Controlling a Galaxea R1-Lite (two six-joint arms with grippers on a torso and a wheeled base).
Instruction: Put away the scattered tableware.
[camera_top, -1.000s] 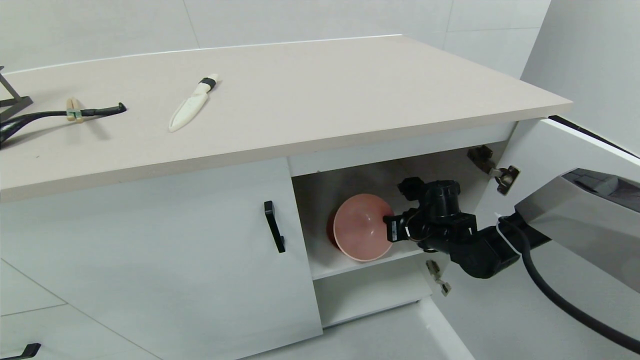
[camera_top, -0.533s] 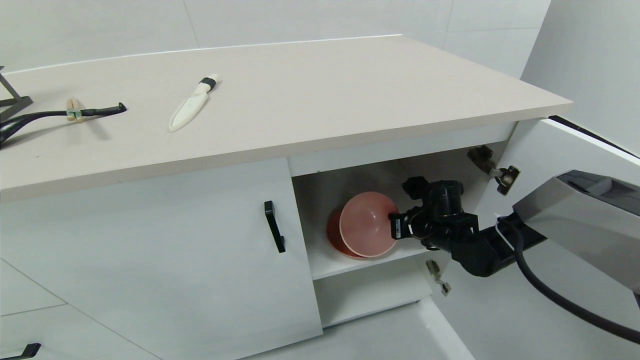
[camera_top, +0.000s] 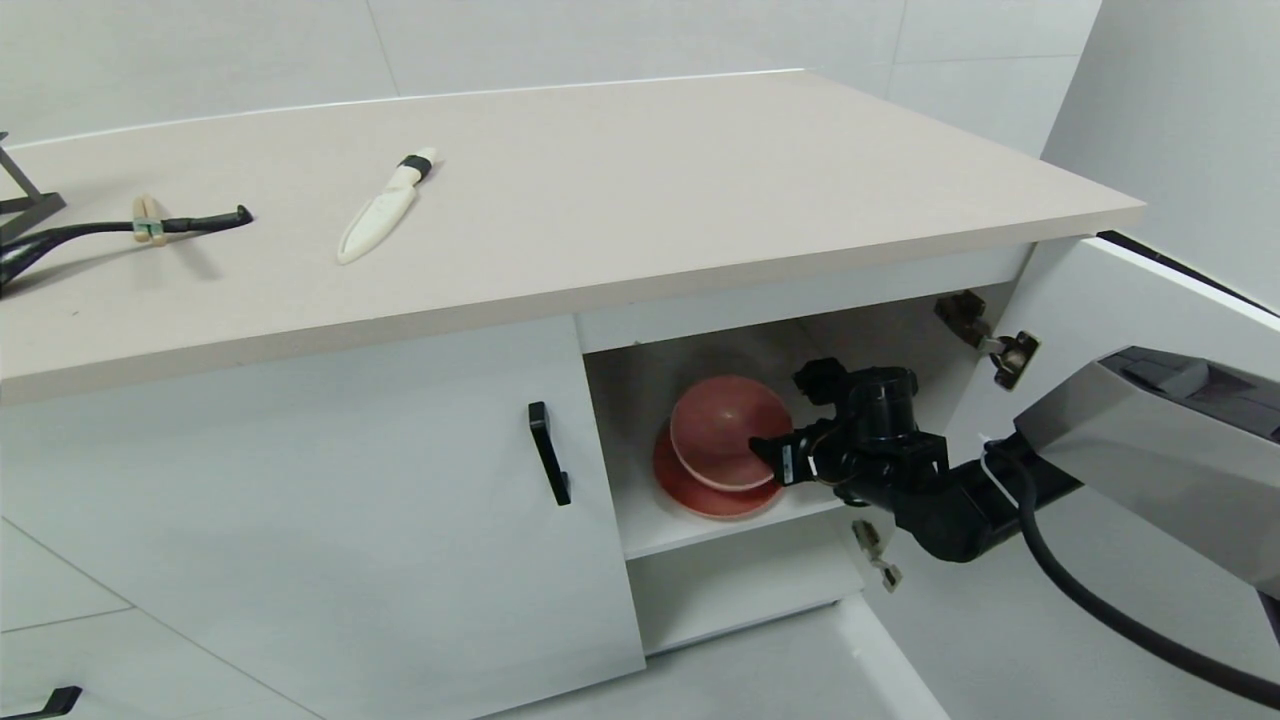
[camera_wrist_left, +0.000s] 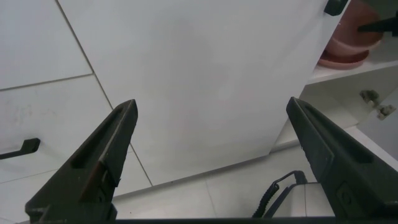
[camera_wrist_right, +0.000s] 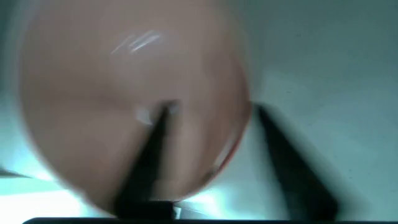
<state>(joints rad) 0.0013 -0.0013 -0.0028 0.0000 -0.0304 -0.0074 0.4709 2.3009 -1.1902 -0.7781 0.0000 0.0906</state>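
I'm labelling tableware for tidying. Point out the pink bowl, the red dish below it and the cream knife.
Pink round plastic bowl (camera_top: 722, 428), head view, its centre.
Red round dish (camera_top: 700, 500), head view, front rim.
Cream sheathed knife (camera_top: 375, 218), head view, mid-sheath.

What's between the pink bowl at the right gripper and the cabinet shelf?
A red dish lies on the shelf right under the pink bowl, which the right gripper is letting go of. The cabinet door is swung open; nothing else visible blocks the way.
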